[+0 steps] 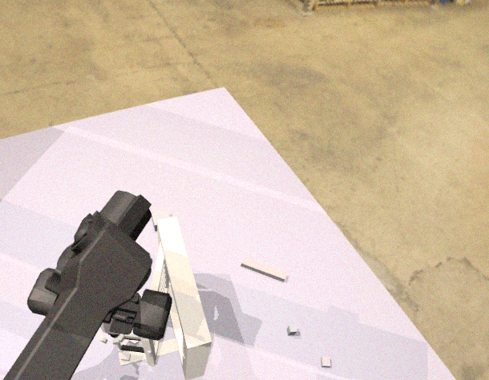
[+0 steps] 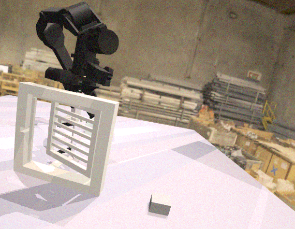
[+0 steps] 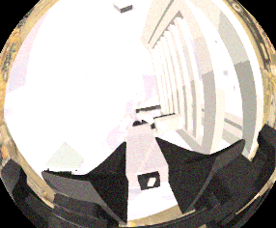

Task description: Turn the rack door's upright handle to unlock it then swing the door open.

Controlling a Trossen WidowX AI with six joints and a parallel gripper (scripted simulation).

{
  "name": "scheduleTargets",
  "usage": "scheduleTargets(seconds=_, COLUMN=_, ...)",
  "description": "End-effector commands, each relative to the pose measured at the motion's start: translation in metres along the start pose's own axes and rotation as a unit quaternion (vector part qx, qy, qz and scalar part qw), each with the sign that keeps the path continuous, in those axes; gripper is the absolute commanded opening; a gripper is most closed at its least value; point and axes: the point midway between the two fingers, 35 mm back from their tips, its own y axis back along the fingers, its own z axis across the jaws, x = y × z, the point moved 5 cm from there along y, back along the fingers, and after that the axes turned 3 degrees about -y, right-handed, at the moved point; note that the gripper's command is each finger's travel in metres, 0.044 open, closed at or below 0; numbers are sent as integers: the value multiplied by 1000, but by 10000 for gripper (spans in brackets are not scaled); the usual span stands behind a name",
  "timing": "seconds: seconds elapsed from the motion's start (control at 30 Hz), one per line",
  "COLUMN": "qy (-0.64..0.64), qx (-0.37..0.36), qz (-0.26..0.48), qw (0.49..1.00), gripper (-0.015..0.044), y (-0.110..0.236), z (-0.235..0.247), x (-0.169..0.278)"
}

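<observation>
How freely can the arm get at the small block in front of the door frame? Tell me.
Probably not right now: the gripper is shut on the door's handle, and the upright frame stands between it and the block.

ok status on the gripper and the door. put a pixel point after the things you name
gripper [image 3: 141,144] shut on upright handle [image 3: 148,145]; slatted door [image 2: 92,145] [image 3: 207,92] partly open, swung out of its frame [image 2: 107,148]; small block [image 2: 159,204] on table, away from the door
</observation>
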Motion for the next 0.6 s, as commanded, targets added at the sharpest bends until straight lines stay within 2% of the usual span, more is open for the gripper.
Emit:
scheduleTargets(seconds=0.0, qy=-46, qx=4, qz=-5, qw=999, gripper=20, y=0, z=3, x=-2)
scheduleTargets(seconds=0.57, qy=-173, qx=3, qz=-5, qw=985, gripper=20, y=0, z=36, x=-13)
